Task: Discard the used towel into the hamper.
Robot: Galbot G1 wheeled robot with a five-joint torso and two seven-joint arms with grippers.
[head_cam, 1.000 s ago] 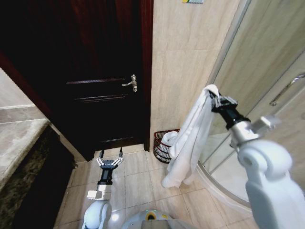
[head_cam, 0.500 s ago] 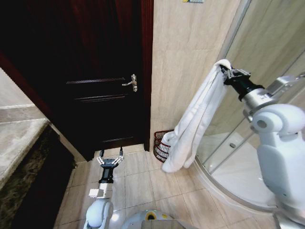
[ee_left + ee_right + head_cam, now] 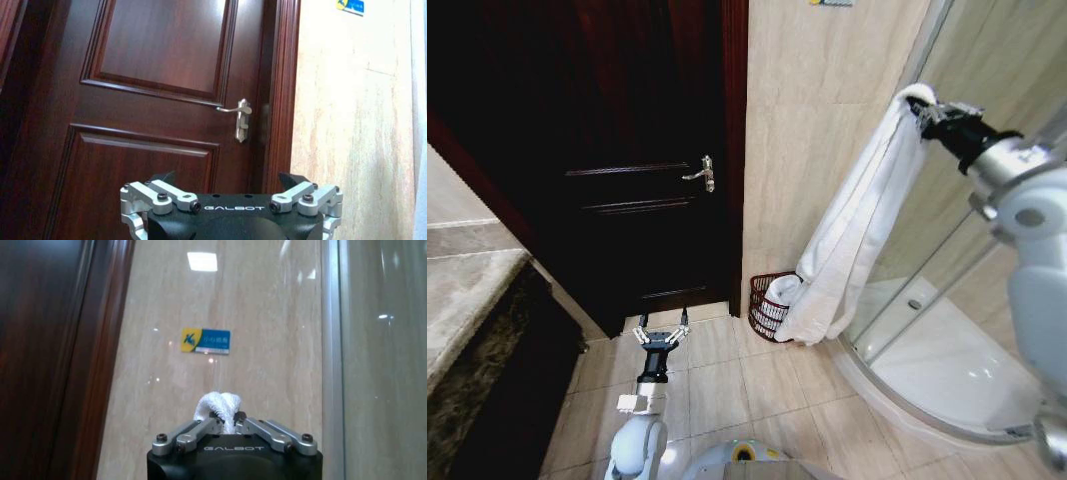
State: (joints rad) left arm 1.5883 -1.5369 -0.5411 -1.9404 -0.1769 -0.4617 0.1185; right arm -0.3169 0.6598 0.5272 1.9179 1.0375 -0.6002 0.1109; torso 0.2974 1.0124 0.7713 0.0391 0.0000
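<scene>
A long white towel [image 3: 859, 225] hangs from my right gripper [image 3: 924, 103], which is raised high at the right and shut on the towel's top end [image 3: 218, 406]. The towel's lower end drapes down beside and partly over the hamper [image 3: 767, 305], a small dark reddish-brown ribbed basket on the floor against the wall; something white lies inside it. My left gripper [image 3: 662, 331] hangs low near the floor in front of the door, open and holding nothing.
A dark wooden door [image 3: 642, 170] with a metal lever handle [image 3: 702, 174] fills the left. A tiled wall [image 3: 817, 130] separates it from the glass shower enclosure [image 3: 987, 200] with its curved base at right. A stone counter [image 3: 467, 290] stands at far left.
My right arm has lifted the towel higher and farther right; its lower end now hangs at the hamper instead of over the floor nearer me. The left arm has stayed put.
</scene>
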